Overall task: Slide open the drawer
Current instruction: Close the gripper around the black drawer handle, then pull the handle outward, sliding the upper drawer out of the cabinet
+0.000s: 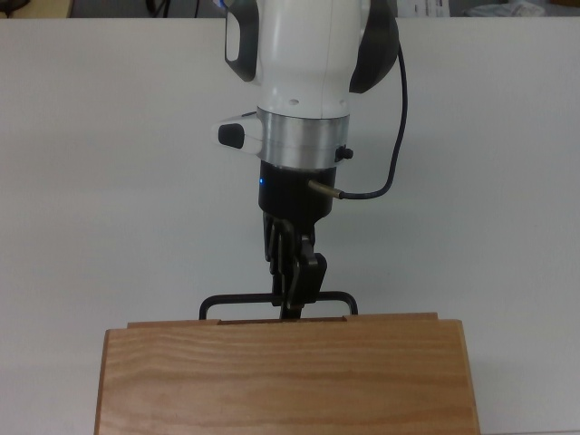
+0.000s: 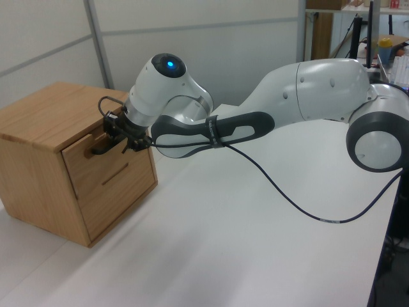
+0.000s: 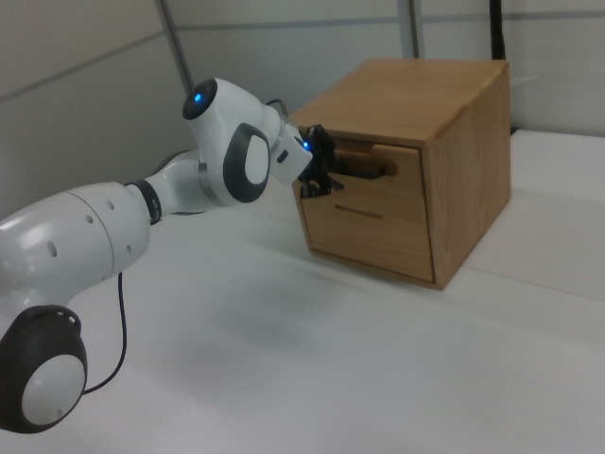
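From my station, taking the wooden cabinet (image 1: 285, 376) as my landmark: in the top view its grained top fills the near edge. Just past that edge a thin strip of the drawer (image 2: 102, 152) front shows, and in the left view it sits in the cabinet's upper front. The black bar handle (image 1: 227, 302) stands off the drawer front. My gripper (image 1: 294, 306) is at the handle's middle, fingers around the bar; I cannot tell whether they are clamped. Beyond the cabinet, the white arm (image 2: 307, 96) stretches across the white table (image 1: 91, 181).
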Action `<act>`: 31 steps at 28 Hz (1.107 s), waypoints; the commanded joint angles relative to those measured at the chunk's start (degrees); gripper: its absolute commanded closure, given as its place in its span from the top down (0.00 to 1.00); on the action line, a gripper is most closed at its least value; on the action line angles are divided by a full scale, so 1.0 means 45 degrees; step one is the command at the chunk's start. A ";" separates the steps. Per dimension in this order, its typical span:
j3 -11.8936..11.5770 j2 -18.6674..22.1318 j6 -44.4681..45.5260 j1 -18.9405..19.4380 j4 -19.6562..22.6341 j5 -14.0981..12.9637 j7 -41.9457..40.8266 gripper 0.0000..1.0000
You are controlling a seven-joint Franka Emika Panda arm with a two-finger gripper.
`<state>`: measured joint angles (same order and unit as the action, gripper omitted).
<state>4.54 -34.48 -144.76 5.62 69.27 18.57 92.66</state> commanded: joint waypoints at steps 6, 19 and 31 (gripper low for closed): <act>0.0085 -0.0267 0.0840 0.0098 -0.0257 0.0365 0.1985 0.00; 0.1120 0.0026 0.1954 -0.0292 -0.0101 0.0560 0.2767 0.00; 0.1178 0.1489 0.1954 -0.0331 0.1693 0.0521 0.2767 0.00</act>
<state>7.97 -33.41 -138.82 4.17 69.72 20.15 102.77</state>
